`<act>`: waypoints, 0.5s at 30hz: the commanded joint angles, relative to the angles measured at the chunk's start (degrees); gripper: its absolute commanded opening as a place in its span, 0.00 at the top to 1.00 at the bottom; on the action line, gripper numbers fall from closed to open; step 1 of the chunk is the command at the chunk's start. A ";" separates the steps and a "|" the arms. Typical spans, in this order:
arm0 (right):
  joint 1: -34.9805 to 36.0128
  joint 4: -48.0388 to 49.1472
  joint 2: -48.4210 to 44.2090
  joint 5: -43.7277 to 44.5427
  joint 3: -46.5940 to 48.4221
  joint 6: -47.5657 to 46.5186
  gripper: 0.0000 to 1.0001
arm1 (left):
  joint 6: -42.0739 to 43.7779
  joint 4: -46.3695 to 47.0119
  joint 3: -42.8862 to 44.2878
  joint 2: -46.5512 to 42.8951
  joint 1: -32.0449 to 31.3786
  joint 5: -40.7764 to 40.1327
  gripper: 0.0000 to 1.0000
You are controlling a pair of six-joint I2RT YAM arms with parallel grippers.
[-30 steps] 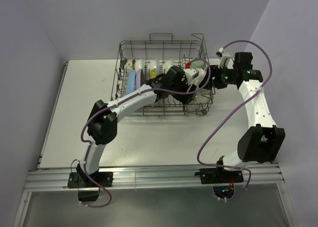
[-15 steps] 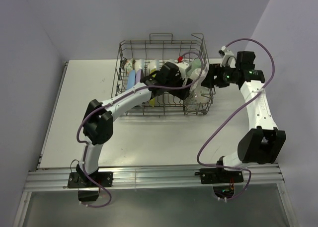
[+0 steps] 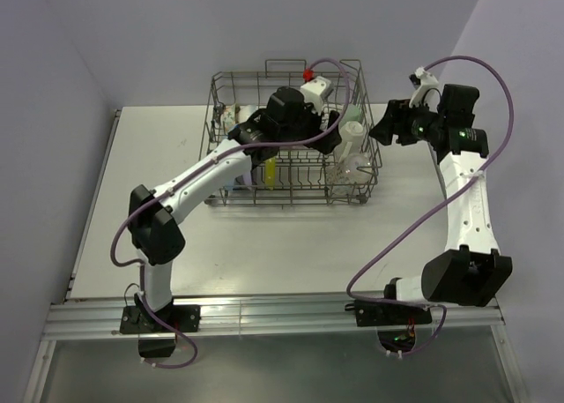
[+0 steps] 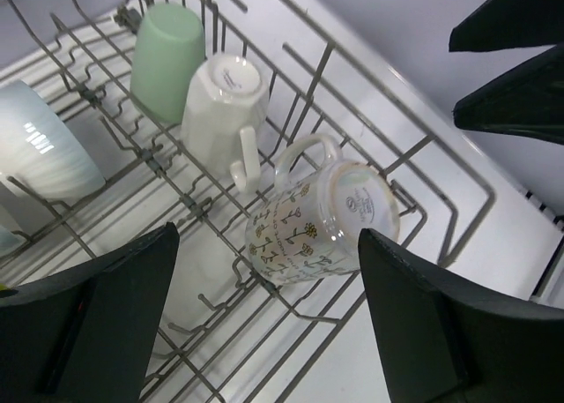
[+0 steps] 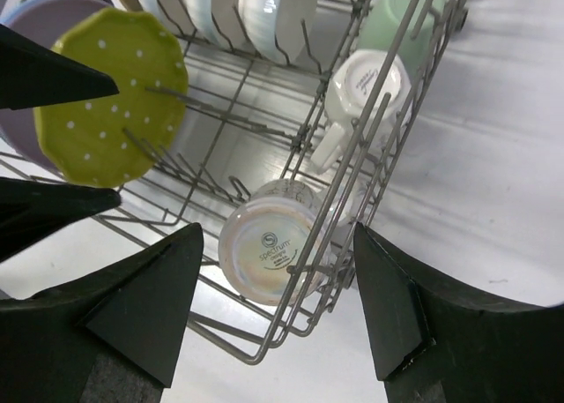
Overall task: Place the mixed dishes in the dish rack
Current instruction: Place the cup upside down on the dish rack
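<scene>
White desk (image 3: 264, 244), top view: dish rack (image 3: 295, 190) stands upper centre. Left wrist view: my left end effector (image 4: 264, 244) spread apart, empty; floral mug (image 4: 308, 222) lies mid-frame in rack. Right wrist view: my right end effector (image 5: 275, 240) apart, empty.

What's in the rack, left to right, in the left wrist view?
white bowl → green cup → white mug → floral mug
</scene>
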 commanded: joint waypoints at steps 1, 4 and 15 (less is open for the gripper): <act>-0.64 5.96 -3.82 -0.02 1.65 2.16 0.23 | -2.23 3.92 2.66 -6.68 0.73 -0.59 0.09; -0.72 9.12 -5.59 3.05 1.56 5.33 0.23 | -3.55 4.45 1.53 -10.98 1.35 -2.70 0.07; -0.64 9.66 -10.95 19.40 -0.72 12.01 0.08 | -4.43 9.99 -17.45 -34.80 2.58 -16.41 0.01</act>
